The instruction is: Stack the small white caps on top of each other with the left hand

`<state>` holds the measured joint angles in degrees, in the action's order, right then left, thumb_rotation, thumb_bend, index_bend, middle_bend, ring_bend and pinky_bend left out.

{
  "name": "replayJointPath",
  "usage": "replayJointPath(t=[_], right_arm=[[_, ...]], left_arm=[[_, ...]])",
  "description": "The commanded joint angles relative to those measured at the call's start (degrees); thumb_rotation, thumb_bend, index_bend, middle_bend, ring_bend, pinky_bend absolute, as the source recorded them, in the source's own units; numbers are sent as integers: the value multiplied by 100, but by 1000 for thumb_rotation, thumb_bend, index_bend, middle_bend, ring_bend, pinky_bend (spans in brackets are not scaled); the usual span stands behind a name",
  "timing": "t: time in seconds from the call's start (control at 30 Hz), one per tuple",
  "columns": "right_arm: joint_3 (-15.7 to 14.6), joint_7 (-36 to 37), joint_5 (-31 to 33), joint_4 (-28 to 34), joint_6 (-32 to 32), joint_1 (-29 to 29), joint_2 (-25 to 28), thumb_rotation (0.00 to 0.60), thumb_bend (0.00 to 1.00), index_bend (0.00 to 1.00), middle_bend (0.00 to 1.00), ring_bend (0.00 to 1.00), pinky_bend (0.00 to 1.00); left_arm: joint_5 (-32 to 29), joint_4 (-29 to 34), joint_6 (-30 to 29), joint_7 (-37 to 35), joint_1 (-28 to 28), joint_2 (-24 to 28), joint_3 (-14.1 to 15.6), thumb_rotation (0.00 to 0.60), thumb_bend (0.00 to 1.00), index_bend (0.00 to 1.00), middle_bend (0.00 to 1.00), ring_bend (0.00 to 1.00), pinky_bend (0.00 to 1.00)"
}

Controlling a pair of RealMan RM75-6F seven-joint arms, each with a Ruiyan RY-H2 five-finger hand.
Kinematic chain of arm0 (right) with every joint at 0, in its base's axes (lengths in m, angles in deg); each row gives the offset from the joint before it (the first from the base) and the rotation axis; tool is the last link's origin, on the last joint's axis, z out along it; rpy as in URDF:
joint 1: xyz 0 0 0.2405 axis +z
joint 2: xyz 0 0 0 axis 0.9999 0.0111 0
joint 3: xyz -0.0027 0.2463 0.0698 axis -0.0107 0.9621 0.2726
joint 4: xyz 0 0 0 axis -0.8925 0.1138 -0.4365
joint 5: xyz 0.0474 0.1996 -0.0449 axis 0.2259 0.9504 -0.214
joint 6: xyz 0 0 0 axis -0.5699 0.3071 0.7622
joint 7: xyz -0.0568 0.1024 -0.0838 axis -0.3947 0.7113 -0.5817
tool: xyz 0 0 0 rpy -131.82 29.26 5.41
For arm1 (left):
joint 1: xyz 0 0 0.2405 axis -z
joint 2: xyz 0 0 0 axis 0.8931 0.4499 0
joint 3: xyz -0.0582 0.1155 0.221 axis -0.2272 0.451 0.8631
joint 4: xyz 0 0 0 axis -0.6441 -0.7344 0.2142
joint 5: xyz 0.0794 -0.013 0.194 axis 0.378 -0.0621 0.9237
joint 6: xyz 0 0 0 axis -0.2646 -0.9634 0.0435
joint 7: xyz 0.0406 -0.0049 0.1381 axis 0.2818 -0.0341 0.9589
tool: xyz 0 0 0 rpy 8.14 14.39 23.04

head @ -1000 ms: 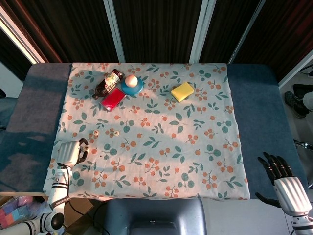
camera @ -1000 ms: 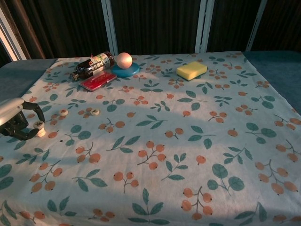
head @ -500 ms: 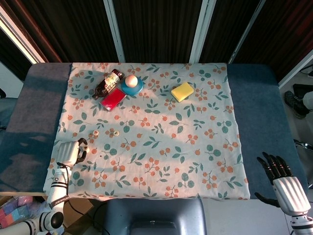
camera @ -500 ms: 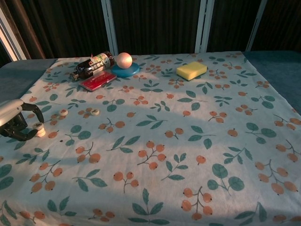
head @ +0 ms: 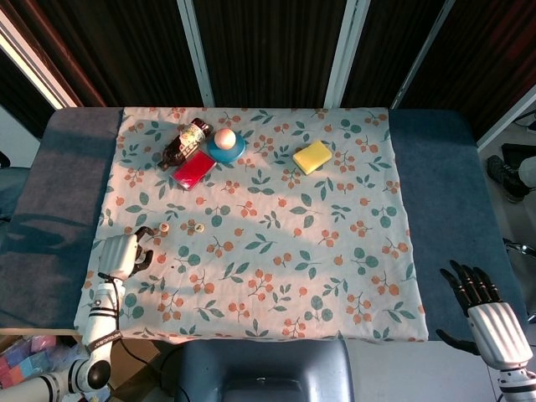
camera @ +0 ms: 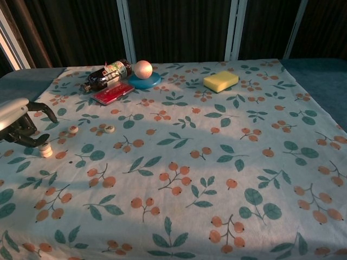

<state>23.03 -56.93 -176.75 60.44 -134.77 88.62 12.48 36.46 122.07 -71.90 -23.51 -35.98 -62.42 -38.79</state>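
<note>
My left hand [camera: 19, 125] sits at the left edge of the worktop [head: 435, 167], fingers [camera: 47, 111] apart and curved, holding nothing; it is raised just beside a small stack of white plastic caps [camera: 45, 150] on the floral cloth [camera: 179, 157]. Stack looks three caps high in chest view; head view is too small to confirm. Two single white caps lie a little further in, one [camera: 73, 129] near the hand, the other [camera: 110, 129] right of it, apart from each other. Toward the far edge: brown glass bottle [camera: 105, 75] on its side, flat red box [camera: 112, 92] touching it, pale ball [camera: 143, 69] on a blue dish [camera: 146, 82]. Yellow sponge [camera: 220, 81] sits further right. My right hand [head: 490, 314] is off the cloth at lower right, fingers spread, holding nothing
</note>
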Motion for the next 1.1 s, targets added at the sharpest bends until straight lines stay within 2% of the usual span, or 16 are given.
replayJointPath(t=[0.03,0.2,0.33,0.6,1.1], right_arm=[[2,0,6,1,14,8,3,600,176,0,0,0,0],[7,40,23,-9,-6,-1,28,600,175,0,0,0,0],[23,84,58,-28,-37,-17,49,600,176,0,0,0,0],[44,134,93,-36,-62,-28,62,600,176,0,0,0,0],[60,145,123,-27,-60,-35,62,600,176,0,0,0,0]], left_arm=[[-261,99,51,253,286,-89,-334,600,431,359,1000,1000,1000],[-899,-104,438,852,732,-239,-648,600,430,361,1000,1000,1000],[-1414,-397,754,1278,1017,-335,-736,600,422,362,1000,1000,1000],[-2151,-961,1066,1884,1405,-593,-684,600,404,362,1000,1000,1000],[-2517,-1586,1147,2185,1629,-863,-511,600,390,374,1000,1000,1000]])
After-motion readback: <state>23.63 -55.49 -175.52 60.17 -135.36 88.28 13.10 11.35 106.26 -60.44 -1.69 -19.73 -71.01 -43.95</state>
